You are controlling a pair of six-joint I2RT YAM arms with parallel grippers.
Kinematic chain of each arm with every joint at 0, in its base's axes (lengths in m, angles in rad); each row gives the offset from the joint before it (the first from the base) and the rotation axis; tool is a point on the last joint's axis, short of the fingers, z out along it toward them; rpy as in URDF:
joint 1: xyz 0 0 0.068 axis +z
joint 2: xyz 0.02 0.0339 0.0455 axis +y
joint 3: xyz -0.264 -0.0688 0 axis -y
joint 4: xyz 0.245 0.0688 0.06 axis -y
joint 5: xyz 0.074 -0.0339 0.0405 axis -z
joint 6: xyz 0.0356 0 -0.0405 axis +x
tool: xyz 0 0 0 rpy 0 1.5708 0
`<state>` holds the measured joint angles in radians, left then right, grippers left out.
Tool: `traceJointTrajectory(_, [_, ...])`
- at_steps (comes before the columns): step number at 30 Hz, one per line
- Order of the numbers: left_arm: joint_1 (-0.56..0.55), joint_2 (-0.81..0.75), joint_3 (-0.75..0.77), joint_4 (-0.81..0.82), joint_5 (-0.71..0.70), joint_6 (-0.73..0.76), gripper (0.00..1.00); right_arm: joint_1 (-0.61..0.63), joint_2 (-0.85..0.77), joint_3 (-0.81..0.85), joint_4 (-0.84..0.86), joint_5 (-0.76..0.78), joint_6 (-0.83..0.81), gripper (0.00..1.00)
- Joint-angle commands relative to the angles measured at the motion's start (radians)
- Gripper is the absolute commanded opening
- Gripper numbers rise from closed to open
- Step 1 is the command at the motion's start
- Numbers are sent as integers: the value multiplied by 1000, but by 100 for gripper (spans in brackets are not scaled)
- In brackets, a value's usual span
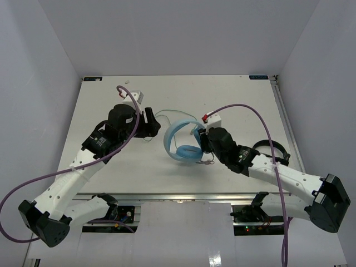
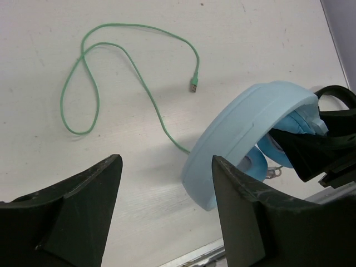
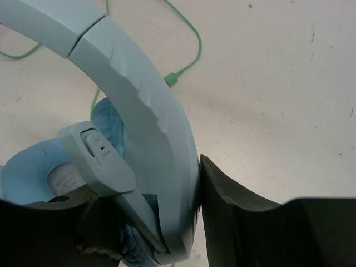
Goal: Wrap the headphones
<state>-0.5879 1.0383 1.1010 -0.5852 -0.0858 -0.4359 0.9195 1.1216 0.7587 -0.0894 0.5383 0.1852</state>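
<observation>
The headphones (image 1: 186, 153) lie near the centre of the table (image 1: 183, 92), and we judge the wrapping not yet begun: the green cable (image 2: 193, 84) sprawls loose at their 10 o'clock. The right fingers (image 3: 233, 222), reaching from 4 o'clock, clamp the headband (image 3: 139, 111). The left fingers (image 2: 83, 211) hang wide open, empty, near the cable.

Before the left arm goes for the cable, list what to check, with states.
1. Hold: right pincer shut on headphones: ok.
2. Free hand: left pincer open and empty: ok.
3. Target: cable loose on the table, in left wrist view: ok.
4. End: plug clear of the headphones: ok.
5. Knots: cannot tell; one loop crosses itself.
6. Cable wound: not ok.
</observation>
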Motion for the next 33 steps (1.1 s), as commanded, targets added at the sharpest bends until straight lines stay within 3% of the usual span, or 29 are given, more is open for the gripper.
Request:
traceJointTrajectory(1, [-113, -12, 21, 5, -208, 67, 76, -6, 41, 85, 7, 71, 100, 8])
traceJointTrajectory(7, [-332, 151, 85, -30, -453, 33, 78, -21, 53, 76, 7, 66, 137, 8])
traceJointTrajectory(10, [-369, 199, 72, -19, -526, 14, 78, -24, 24, 62, 8, 64, 138, 8])
traceJointTrajectory(25, [-391, 257, 11, 256, -552, 169, 82, -31, -75, 35, 8, -42, 139, 8])
traceJointTrajectory(33, [-400, 292, 25, 227, -566, 181, 63, -31, -76, 39, -1, -61, 137, 8])
